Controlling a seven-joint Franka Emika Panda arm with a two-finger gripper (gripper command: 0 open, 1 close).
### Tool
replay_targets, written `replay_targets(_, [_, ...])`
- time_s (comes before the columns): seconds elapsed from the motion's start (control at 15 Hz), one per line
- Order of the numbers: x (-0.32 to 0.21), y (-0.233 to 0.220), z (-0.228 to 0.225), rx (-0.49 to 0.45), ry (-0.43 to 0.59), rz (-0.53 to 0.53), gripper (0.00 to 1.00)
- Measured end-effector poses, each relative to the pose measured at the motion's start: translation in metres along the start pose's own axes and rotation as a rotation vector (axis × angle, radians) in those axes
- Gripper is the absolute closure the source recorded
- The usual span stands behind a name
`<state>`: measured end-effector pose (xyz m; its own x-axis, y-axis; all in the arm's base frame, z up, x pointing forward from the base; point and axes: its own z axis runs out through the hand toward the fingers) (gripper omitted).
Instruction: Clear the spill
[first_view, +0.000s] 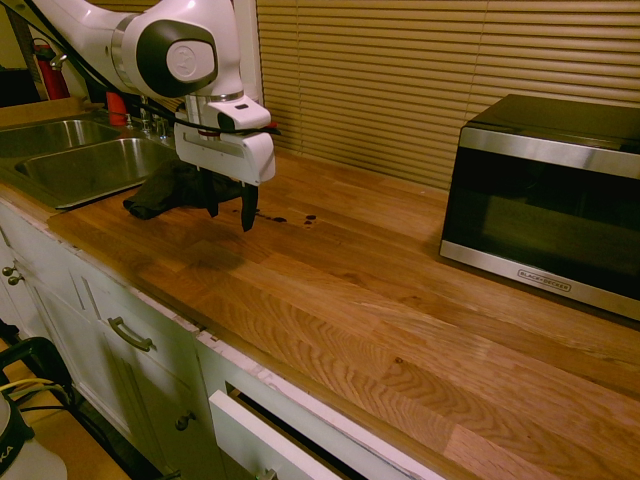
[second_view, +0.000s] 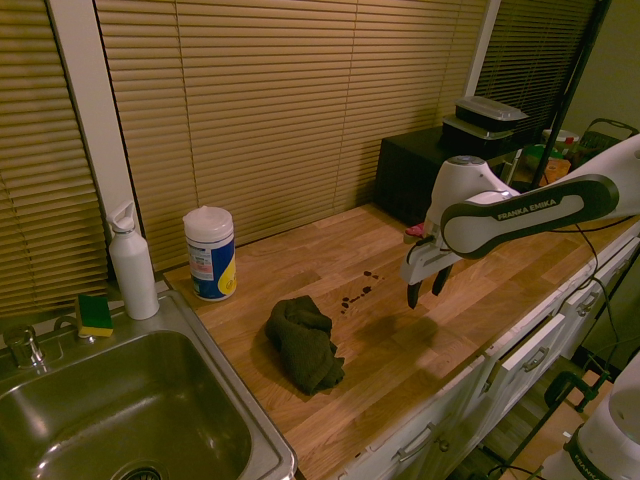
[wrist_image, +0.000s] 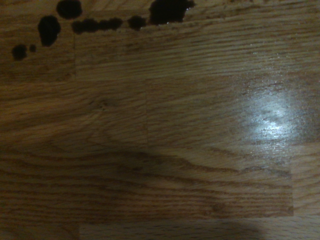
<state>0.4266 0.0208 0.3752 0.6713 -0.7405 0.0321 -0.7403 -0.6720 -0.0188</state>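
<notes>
- Nothing of the cleaning looks done to me: the spill (second_view: 357, 293) lies on the worktop (second_view: 400, 350) as a run of small dark drops and thin streaks, none of them smeared or wiped.
- The gripper (second_view: 427, 289) hangs above bare wood with nothing in it, its two fingers a little apart and pointing down at the worktop.
- The drops sit near the gripper, between it and the dark cloth (second_view: 305, 343), which lies crumpled and untouched further off towards the sink (second_view: 240, 420).
- What is left, by my reckoning, is the whole job: fetch the cloth, bring it over the drops and wipe.
- In the first exterior view the gripper and arm cover part of the cloth and some of the drops, so their full run shows only from the other side.
- The wrist view catches only a few drops at one edge, cut off by the frame; the rest is wood grain and a bright glare patch.
</notes>
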Motion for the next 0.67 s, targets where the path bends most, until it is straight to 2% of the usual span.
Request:
replay_targets(0.33, [0.001,-0.004,-0.004,0.015,0.001,-0.006,0.0])
replay_targets(0.67, [-0.016,-0.038,-0.028,0.067,0.023,-0.057,0.0])
